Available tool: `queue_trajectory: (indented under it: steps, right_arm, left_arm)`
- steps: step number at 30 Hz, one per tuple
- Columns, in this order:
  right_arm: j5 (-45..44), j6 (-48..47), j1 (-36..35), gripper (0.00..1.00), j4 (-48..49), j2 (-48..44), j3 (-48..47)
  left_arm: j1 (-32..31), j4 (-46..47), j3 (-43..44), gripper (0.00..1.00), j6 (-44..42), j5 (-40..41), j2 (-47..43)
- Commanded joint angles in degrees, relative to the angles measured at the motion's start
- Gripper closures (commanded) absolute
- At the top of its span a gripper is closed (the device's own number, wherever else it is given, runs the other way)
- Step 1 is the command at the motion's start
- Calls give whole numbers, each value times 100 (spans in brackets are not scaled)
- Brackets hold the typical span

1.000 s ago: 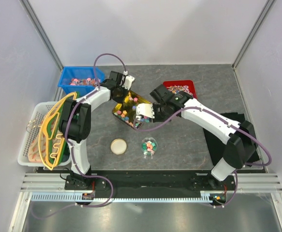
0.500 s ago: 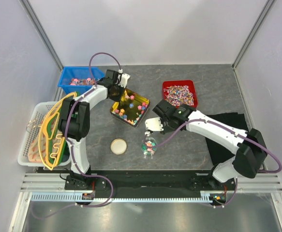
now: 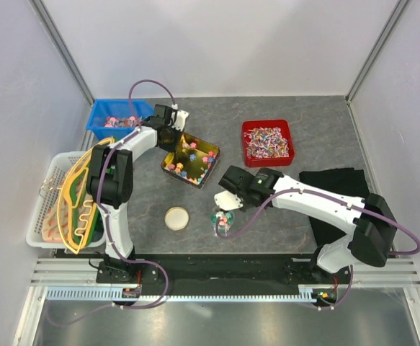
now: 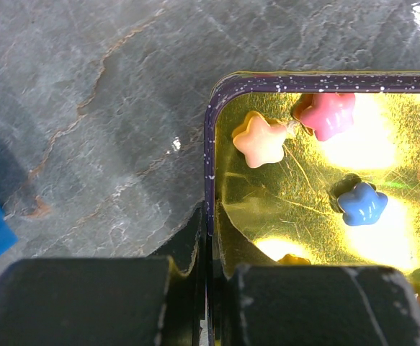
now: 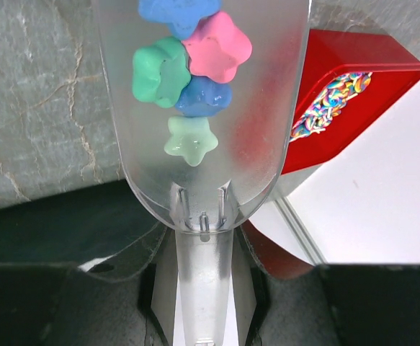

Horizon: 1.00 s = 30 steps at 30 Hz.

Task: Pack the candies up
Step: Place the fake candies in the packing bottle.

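Observation:
The candies are small star-shaped sweets in mixed colours. Many lie in a gold-lined tray, among them a peach one, a pink one and a blue one. My left gripper is shut on the tray's dark rim at its far-left corner. My right gripper is shut on the handle of a clear scoop. The scoop carries several candies and hangs just above a small clear jar partly filled with candies.
A round cream lid lies left of the jar. A red bin of wrapped sweets stands at the back right and a blue bin at the back left. A white basket holds yellow-green things at left. Black cloth lies at right.
My right arm has carried the loaded scoop from the tray forward to just above the jar. The tray in my left gripper has shifted a little back and to the left.

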<state>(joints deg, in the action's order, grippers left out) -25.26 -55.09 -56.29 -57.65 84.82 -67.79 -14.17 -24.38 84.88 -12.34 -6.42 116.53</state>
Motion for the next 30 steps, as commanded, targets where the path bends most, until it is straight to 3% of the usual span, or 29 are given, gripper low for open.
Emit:
queue_trajectory:
  steps: [1,14,30]
  right_arm:
    - [-551,60,-215,100,-150,-53,187]
    - [-1253,-19,-698,100,-176,175,380]
    - [-1869,-221,-787,100,-19,272,398]
  left_arm:
    - [20,74,283,98,232,-220,-60]
    - [29,65,275,98,232,-185,-25]
    - [55,65,275,98,232,-193,1]
